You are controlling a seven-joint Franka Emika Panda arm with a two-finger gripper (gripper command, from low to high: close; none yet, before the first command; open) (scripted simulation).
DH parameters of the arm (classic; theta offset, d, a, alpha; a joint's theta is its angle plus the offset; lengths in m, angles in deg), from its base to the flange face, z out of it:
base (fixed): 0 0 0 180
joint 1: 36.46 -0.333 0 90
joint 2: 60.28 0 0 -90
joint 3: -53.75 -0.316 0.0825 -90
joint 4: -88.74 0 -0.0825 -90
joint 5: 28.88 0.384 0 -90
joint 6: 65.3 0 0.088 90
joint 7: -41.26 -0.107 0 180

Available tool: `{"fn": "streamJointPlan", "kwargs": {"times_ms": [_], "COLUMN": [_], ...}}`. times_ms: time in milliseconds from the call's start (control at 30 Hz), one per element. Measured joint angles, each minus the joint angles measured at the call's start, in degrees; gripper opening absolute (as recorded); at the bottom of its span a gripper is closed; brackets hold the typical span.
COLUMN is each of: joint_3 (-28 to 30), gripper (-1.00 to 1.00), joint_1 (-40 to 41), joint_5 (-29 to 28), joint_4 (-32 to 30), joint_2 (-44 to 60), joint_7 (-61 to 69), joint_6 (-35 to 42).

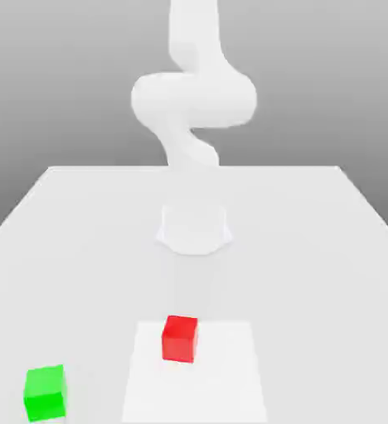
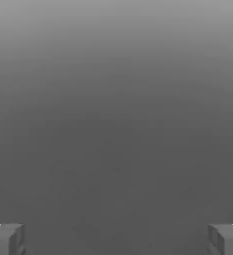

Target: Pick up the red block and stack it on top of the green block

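The red block (image 1: 180, 338) sits on the white table (image 1: 313, 248), near its front edge and about the middle. The green block (image 1: 45, 392) rests on the table toward the exterior view's left, apart from the red one and a little nearer the front. My gripper (image 2: 116, 239) is open in the hand view: its two grey fingertips (image 2: 6, 239) stand far apart with nothing between them, in front of plain grey background. Neither block appears in the hand view.
The white arm (image 1: 193, 99) rises from its round base (image 1: 194, 228) at the middle of the table and bends upward out of the picture. A brighter square patch (image 1: 222, 381) lies on the table under the red block.
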State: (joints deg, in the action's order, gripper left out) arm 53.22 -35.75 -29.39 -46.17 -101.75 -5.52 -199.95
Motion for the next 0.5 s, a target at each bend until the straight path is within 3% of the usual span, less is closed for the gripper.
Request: {"fn": "streamJointPlan", "kwargs": {"times_ms": [500], "joint_3": [-0.7], "gripper": [0.00], "joint_1": [3.6], "joint_5": [-1.4], "joint_4": [-21.5], "joint_2": [32.2], "joint_7": [-5.2], "joint_6": [-20.6]}}
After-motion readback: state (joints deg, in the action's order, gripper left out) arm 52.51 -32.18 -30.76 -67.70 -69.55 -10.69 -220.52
